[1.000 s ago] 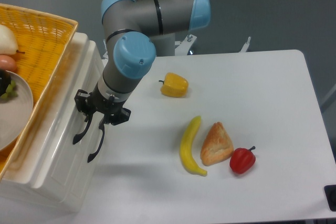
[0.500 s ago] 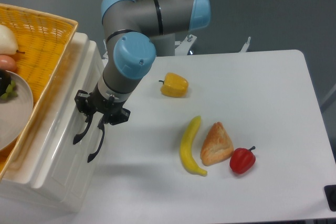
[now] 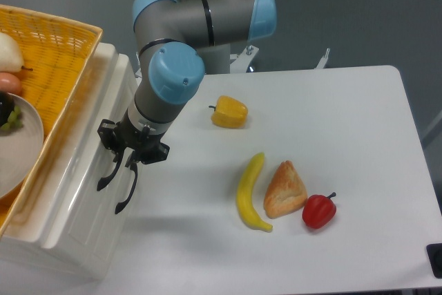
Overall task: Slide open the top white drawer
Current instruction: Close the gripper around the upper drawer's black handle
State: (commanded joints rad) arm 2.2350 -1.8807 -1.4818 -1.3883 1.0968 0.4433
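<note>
The white cabinet stands at the left edge of the tabletop, and it carries a yellow wicker basket with a plate inside, so the drawers can only be reached from the front side that faces the tabletop. This is, I think, the reason why the arm comes down along this front side with the hand pointing downward. The hand has two short dark fingers, spread a little apart, and the top drawer's black handle is between them; from this high angle I cannot tell if they already catch the handle. The top white drawer is the upper part of the cabinet front, and it lies directly behind and just beside the hand, at the left of it. Its black handle is only partly visible to me, the rest is probably hidden by the hand or by the steep view. The drawer seems not yet pulled out. The food toys, a yellow pepper, a banana, a croissant and a red pepper, lie well apart to the right, so they leave room for the pull.
</note>
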